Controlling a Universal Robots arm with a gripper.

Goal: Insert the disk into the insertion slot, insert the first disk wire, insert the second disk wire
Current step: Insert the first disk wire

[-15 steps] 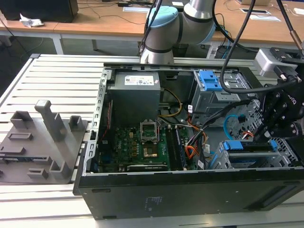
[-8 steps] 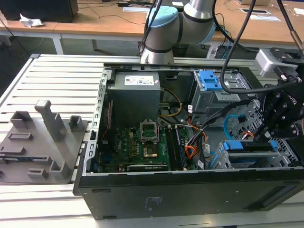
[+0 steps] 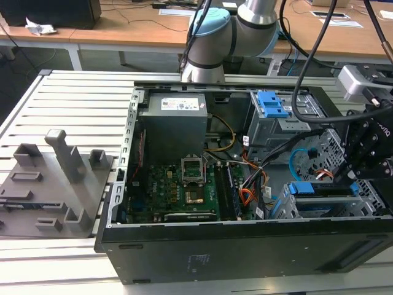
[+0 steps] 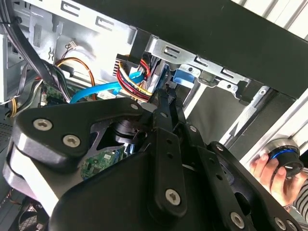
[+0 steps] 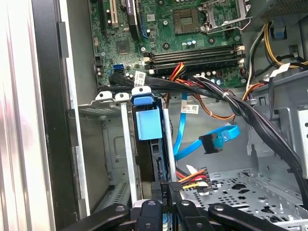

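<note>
Status: disk (image 3: 319, 188) in its blue carrier sits inside the insertion slot (image 3: 279, 209), the low perforated cage in the open computer case (image 3: 245, 246) on the slatted desk (image 3: 73, 98); looks seated, so I'd call step one done. Claw (image 5: 168, 188) is right over the slot, at the end of the disk opposite the carrier's blue pull tab (image 5: 148, 122). Disk's long axis runs straight from that tab to the claw tips. Claw is narrow, fingers drawn nearly together. The black plug of the red/yellow/black bundle, which I take for the first disk wire (image 5: 192, 179), is touching or just beside the tips; can't tell if it's actually pinched or mated yet. Second disk wire (image 5: 216, 139), the flat light-blue cable, loops just beside the slot with its plug hanging free, apart from the disk and off to one side of the claw. Print: white label on the power supply (image 3: 175, 103) and a white tag (image 5: 190, 109) on the cabling near the slot, neither readable. Note a person's hand (image 4: 269, 168) outside the case wall, gripping a round black knob.
</note>
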